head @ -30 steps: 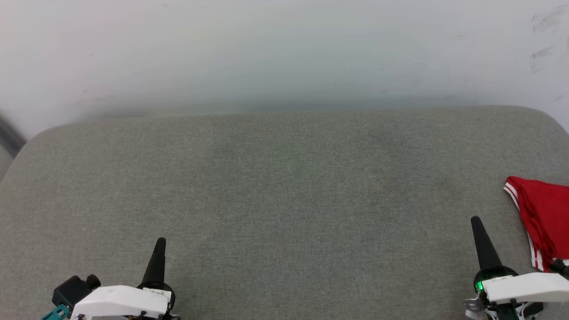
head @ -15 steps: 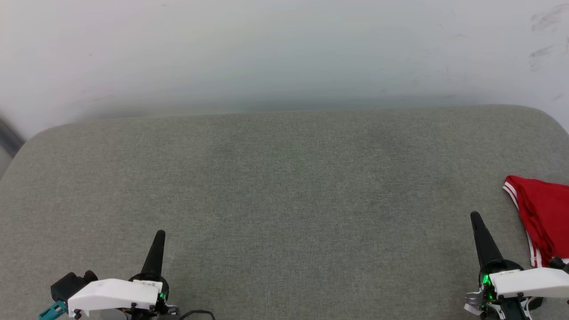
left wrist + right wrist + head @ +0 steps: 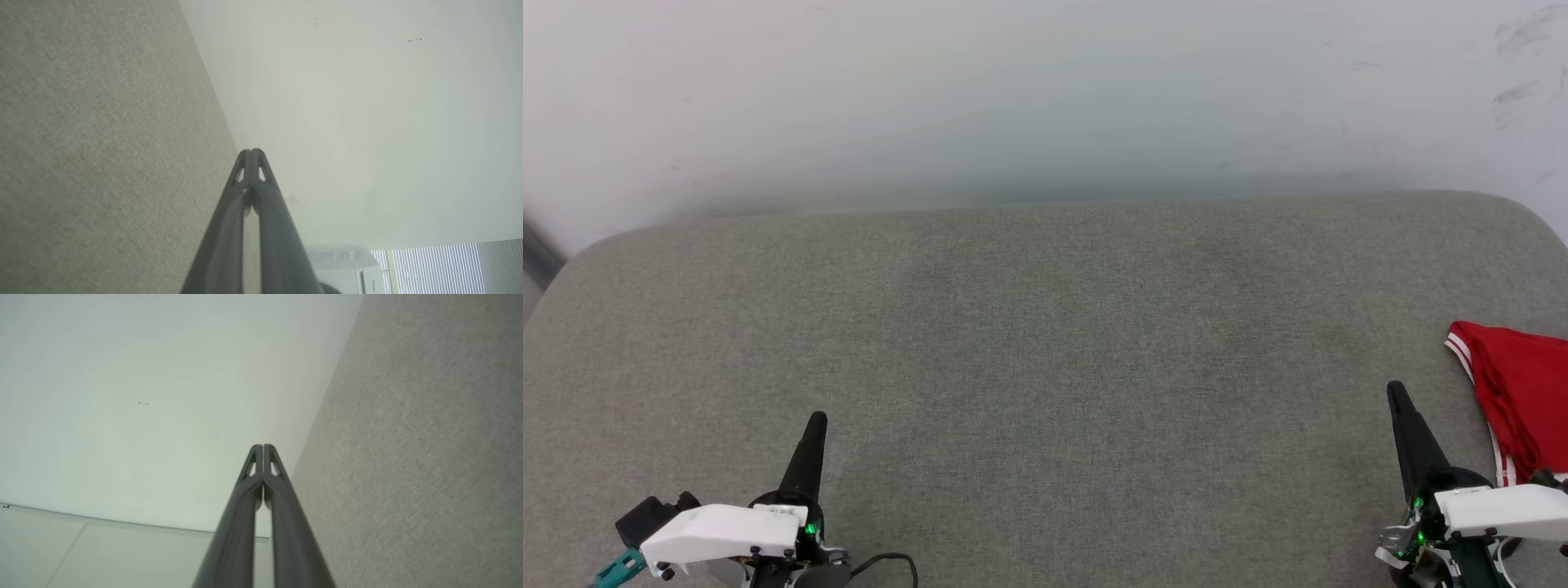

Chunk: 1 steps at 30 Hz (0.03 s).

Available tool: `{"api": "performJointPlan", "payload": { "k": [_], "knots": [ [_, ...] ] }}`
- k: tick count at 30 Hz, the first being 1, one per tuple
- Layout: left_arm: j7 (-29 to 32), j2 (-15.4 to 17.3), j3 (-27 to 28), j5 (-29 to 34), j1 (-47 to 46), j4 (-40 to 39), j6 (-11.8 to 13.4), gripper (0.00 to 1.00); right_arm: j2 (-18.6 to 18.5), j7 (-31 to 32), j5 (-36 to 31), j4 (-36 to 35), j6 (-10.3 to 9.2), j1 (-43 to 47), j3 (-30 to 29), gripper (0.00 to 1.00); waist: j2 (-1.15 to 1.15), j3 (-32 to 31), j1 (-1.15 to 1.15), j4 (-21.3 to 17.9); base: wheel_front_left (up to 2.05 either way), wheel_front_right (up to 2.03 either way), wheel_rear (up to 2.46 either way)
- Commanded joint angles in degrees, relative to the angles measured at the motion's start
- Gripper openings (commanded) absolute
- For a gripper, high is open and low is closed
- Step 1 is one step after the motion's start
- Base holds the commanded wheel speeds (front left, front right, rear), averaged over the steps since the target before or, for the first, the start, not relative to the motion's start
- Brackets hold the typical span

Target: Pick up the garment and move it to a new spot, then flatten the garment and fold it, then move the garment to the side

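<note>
the left gripper [image 3: 816, 423] sits a little higher up the head view than a second ago, its tip further out over the grey padded surface [image 3: 1045, 327]. its white housing [image 3: 719, 531] has slid up and leftward with it. a dark cable [image 3: 892, 561] now loops into view beside that wrist, and a green light [image 3: 810, 530] shows there. the right gripper [image 3: 1396, 390] has likewise crept forward. the whole view has shifted up a touch, so the slight rise of the garment [image 3: 1523, 392] is the camera's doing.

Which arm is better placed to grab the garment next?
Right, probably. The garment lies at the right edge of the grey cushion, close beside the right hand; the left hand sits far across. Both shut, empty.
</note>
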Motion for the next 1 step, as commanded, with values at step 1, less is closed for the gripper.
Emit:
{"api": "performJointPlan", "payload": {
  "k": [1],
  "knots": [
    [0.4, 0.1, 0.4, -1.2, -1.3, 0.0, -0.5, 0.00, -0.2, 0.3, 1.3, 0.0, -0.01, -1.2, -0.2, 0.00, 0.00, 0.0, 0.00, 0.0, 0.00, 0.00, 0.00]
  ]
}}
